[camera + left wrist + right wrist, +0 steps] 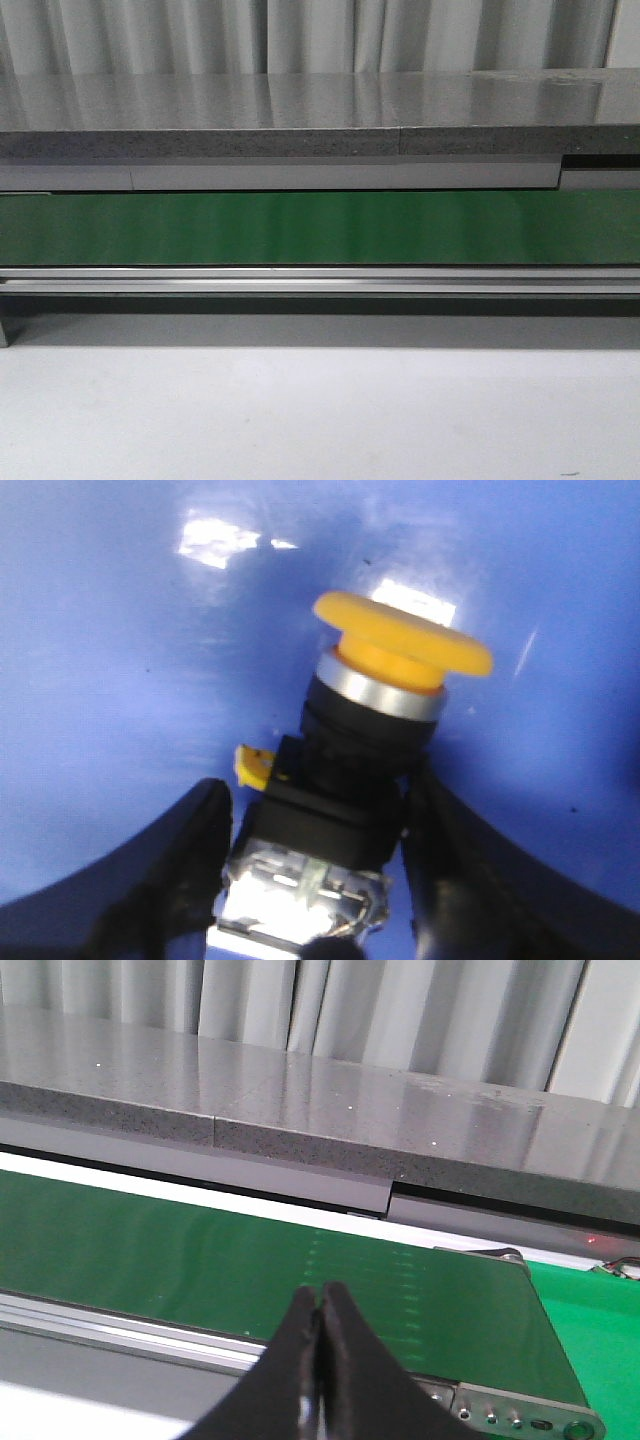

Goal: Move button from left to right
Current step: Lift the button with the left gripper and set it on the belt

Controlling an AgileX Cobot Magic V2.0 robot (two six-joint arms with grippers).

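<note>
On my left wrist feed, the left claw has its two black fingers on either side of the button, closing on its black body but not yet gripping it. The yellow-orange cap points away from the claw, tilted, with a silver ring just under it. Behind it is a glossy blue surface; I cannot tell whether the button touches it. On the right wrist feed, the right claw has its fingertips pressed together with nothing between them, hanging above a green belt beside a grey stone shelf. The front feed shows the belt, shelf and curtain, no arms.
</note>
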